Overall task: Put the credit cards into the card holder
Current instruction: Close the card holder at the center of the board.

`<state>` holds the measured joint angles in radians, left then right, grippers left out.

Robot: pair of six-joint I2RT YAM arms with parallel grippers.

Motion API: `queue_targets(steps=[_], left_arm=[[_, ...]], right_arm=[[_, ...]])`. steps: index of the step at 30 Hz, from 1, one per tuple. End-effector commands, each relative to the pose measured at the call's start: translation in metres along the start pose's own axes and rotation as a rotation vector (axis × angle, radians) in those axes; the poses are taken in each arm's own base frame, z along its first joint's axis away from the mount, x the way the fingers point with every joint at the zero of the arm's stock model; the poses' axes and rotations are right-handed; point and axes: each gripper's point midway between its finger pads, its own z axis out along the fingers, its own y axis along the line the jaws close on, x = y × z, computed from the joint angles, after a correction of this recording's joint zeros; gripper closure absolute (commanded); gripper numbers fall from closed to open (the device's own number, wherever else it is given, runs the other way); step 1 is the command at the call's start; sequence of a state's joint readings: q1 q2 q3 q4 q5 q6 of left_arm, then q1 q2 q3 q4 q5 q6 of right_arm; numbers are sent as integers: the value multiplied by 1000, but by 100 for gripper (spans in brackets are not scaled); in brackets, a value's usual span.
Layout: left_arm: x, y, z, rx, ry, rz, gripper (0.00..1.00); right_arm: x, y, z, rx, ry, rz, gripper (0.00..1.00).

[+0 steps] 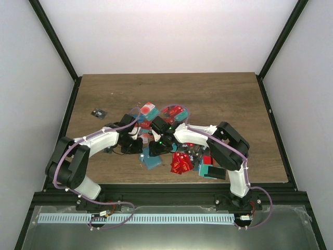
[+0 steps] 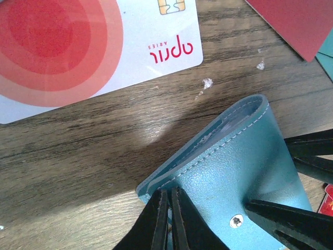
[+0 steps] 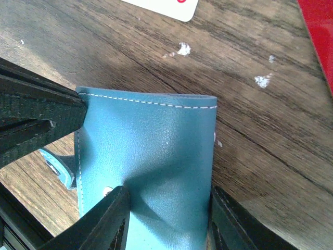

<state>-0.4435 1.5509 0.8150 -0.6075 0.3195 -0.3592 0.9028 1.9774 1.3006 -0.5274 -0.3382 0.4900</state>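
- Both arms were bent inward, and their wrists met mid-frame in the overhead view.
- The left fingers (image 2: 161, 211) were pinched together on the near edge of the card holder (image 2: 234, 172), at lower centre of the left wrist view.
- The right fingers (image 3: 112, 221) were spread over the same holder across its width.
- The wood-grain surface (image 2: 93, 151) stood within white walls (image 1: 171, 31).
- The holder was folded, and its contents could not be made out.
- Credit cards (image 1: 182, 162) lay scattered around it.

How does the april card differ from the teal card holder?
The april card is white with red rings; the card holder is teal with pale stitching. The card is one thin sheet; the holder is layered. The card lies flat on the table; the holder is gripped by the left end effector. Both are rectangular.
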Motion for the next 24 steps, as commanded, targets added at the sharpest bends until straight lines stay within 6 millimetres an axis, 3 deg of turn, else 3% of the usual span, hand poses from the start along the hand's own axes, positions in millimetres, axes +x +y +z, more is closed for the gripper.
queue_targets(steps=[1, 8, 12, 17, 24], left_arm=[[6, 5, 2, -13, 10, -5, 94], [8, 10, 4, -34, 16, -15, 94], [8, 10, 5, -33, 22, -15, 94], [8, 9, 5, -28, 22, -13, 94], [8, 8, 5, -21, 23, -11, 94]], right_arm=[[-4, -5, 3, 15, -7, 1, 57], [-35, 25, -40, -107, -121, -44, 56], [-41, 49, -61, -221, -164, -109, 56], [-36, 68, -58, -348, -132, -165, 58], [-33, 70, -49, -392, -124, -189, 59]])
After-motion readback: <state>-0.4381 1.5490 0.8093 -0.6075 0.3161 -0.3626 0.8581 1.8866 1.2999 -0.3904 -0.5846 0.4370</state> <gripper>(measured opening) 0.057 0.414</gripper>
